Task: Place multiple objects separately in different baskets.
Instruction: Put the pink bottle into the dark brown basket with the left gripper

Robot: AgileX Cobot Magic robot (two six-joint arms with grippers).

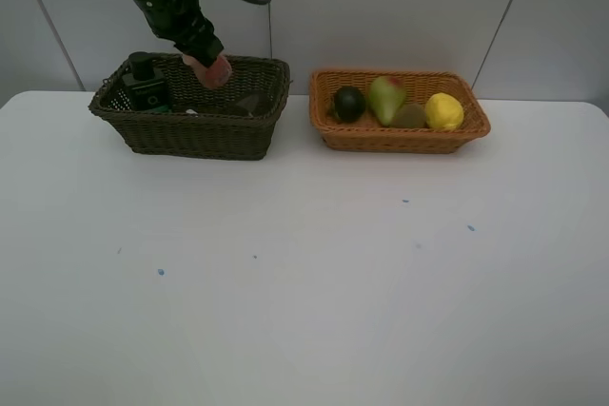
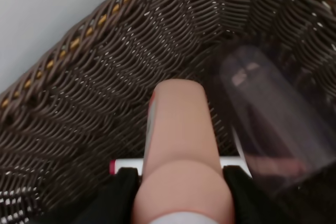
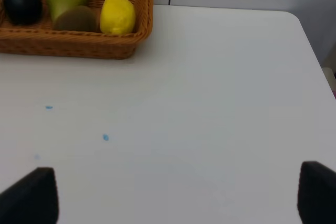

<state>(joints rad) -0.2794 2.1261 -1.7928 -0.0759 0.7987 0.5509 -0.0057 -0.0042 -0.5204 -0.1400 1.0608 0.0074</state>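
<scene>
Pink white-capped bottle (image 2: 178,145) sits clamped between the two fingers of my left pincer (image 2: 178,192), hanging nose-down inside the dark brown basket (image 1: 190,130) at the rear left of the worktop (image 1: 304,282). Right under the bottle lies the white-pink marker (image 2: 126,165), crossways on the basket floor, and just beside it leans the translucent pinkish cup (image 2: 273,124). If I let go from here, I judge the bottle could land on the marker and roll, or knock the cup over against the wicker wall. The dark green bottle (image 1: 145,83) stands at the far left end of the same basket, well apart, so I expect no trouble there. Lifting out carelessly, my fingers could catch the woven rim. My right pincer (image 3: 173,203) rests spread wide and empty over bare worktop. Beyond it the light orange-tan basket (image 1: 400,135) holds the dark green round fruit (image 1: 349,103), red-blushed green pear (image 1: 385,97), kiwi (image 1: 410,115) and lemon (image 1: 443,110), packed close together.
</scene>
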